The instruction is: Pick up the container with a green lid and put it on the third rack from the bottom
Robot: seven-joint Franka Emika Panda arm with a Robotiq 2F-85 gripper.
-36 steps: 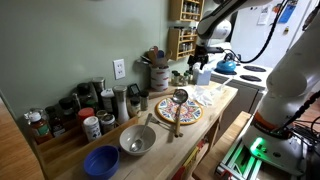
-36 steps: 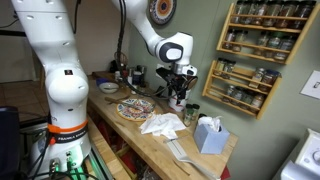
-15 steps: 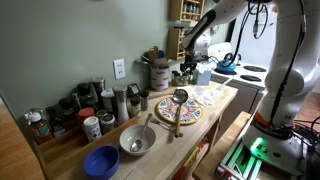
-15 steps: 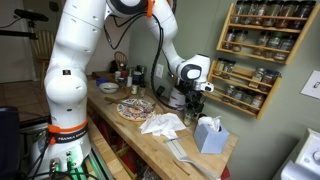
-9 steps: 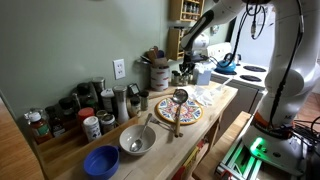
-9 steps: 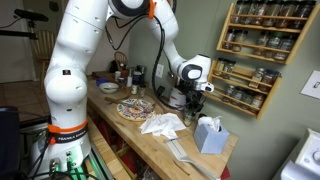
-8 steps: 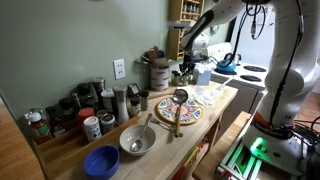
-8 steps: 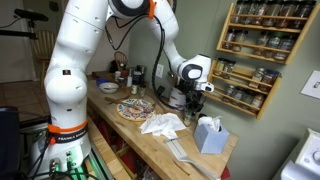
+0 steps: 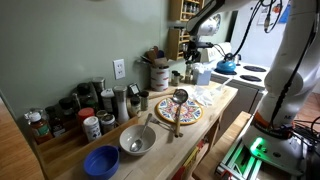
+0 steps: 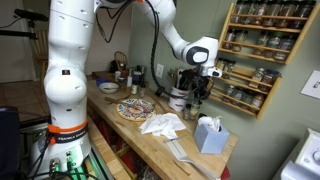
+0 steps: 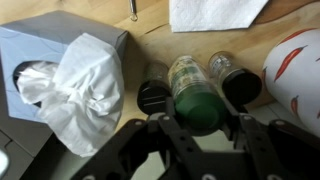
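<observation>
The hand (image 11: 201,122) is clamped narrowly on the green-lidded jar (image 11: 194,102), which stands upright between the fingers with its lid toward the wrist. It appears to be raised above two black-capped jars (image 11: 153,97) on the tabletop (image 11: 150,20). The shelf (image 10: 250,62) lies beside the hand, and its third tier up looks higher, so the move probably calls for rising and then reaching sideways.

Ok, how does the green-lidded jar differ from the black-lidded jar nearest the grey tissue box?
The green-lidded glass jar sits between the fingers; the black-lidded jar stands outside them, nearer the grey tissue box. The green lid looks larger in the wrist view, the black one smaller. Both are small jars with round lids, seen from above.
</observation>
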